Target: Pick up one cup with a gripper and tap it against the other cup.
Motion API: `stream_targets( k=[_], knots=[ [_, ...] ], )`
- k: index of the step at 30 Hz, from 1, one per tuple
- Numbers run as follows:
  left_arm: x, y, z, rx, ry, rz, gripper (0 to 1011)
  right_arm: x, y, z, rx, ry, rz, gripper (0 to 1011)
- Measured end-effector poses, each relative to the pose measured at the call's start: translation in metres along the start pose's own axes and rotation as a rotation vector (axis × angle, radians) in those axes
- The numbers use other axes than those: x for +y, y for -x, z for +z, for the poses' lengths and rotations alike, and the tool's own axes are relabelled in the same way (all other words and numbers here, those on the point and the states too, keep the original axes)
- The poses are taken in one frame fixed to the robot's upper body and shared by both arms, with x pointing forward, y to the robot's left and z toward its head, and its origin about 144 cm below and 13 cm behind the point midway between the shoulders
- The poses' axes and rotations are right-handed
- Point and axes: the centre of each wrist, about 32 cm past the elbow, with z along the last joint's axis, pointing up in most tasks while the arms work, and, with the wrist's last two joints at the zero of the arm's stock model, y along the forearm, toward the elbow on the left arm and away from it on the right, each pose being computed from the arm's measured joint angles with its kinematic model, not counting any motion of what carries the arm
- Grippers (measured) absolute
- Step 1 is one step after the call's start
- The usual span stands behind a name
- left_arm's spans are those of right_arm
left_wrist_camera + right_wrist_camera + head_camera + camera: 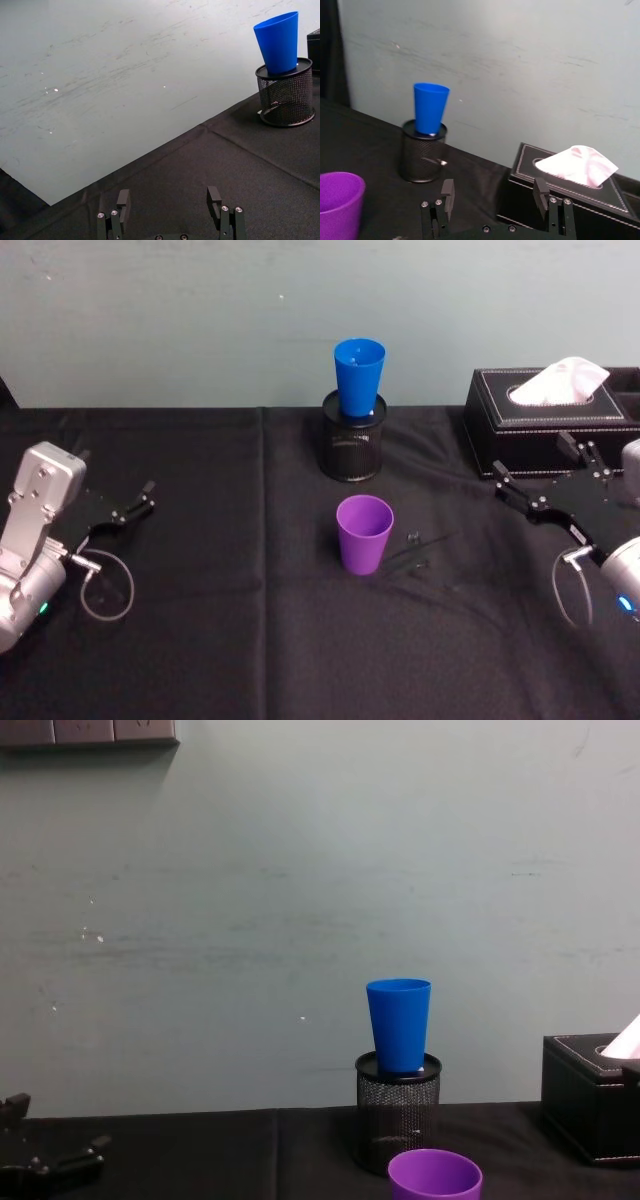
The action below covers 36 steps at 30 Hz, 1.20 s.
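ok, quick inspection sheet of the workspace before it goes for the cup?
Surface: black cloth, creased.
Job's things: purple cup upright at centre, standing alone; blue cup upright on the upturned mesh pen holder behind it.
Clutter: tissue box far right; small dark bit beside the purple cup, too small to tell.
Grippers: left gripper open, low at left; right gripper open, low at right by the tissue box; both empty.
Cables: left wrist loop, right wrist loop, both grey, slack.
Surroundings: pale scuffed wall behind.

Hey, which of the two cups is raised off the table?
The blue cup: it sits on top of the upturned black mesh pen holder, while the purple cup stands directly on the table.
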Motion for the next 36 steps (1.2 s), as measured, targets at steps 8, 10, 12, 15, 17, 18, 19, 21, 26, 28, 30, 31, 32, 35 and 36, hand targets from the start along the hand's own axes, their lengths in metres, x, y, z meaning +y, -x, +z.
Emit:
stream_targets(
  k=[8,10,12,15,17,18,19,21,26,28,30,31,32,35,36],
  knots=[
    [0.000,0.000,0.000,0.000,0.000,0.000,1000,-0.028,0.002,0.002,0.102,0.015,0.146,1002],
    [0.000,0.000,0.000,0.000,0.000,0.000,1000,-0.032,0.004,0.001,0.114,0.021,0.178,1002],
    [0.000,0.000,0.000,0.000,0.000,0.000,1000,-0.038,0.011,-0.003,0.133,0.026,0.241,1002],
    [0.000,0.000,0.000,0.000,0.000,0.000,1000,-0.040,0.018,-0.007,0.145,0.026,0.285,1002],
    [0.000,0.000,0.000,0.000,0.000,0.000,1000,-0.040,0.026,-0.010,0.158,0.027,0.323,1002],
    [0.000,0.000,0.000,0.000,0.000,0.000,1000,-0.040,0.028,-0.012,0.161,0.028,0.333,1002],
    [0.000,0.000,0.000,0.000,0.000,0.000,1000,-0.040,0.031,-0.013,0.164,0.029,0.343,1002],
    [0.000,0.000,0.000,0.000,0.000,0.000,1000,-0.037,0.037,-0.016,0.169,0.031,0.363,1002],
    [0.000,0.000,0.000,0.000,0.000,0.000,1000,-0.026,0.051,-0.023,0.170,0.039,0.394,1002],
    [0.000,0.000,0.000,0.000,0.000,0.000,1000,-0.023,0.054,-0.025,0.167,0.042,0.400,1002],
    [0.000,0.000,0.000,0.000,0.000,0.000,1000,-0.018,0.057,-0.027,0.161,0.048,0.407,1002],
    [0.000,0.000,0.000,0.000,0.000,0.000,1000,-0.015,0.058,-0.028,0.159,0.049,0.408,1002],
    [0.000,0.000,0.000,0.000,0.000,0.000,1000,-0.013,0.059,-0.029,0.157,0.050,0.409,1002],
    [0.000,0.000,0.000,0.000,0.000,0.000,1000,-0.005,0.062,-0.031,0.153,0.053,0.407,1002],
    [0.000,0.000,0.000,0.000,0.000,0.000,1000,0.000,0.063,-0.032,0.151,0.053,0.405,1002]
  ],
)
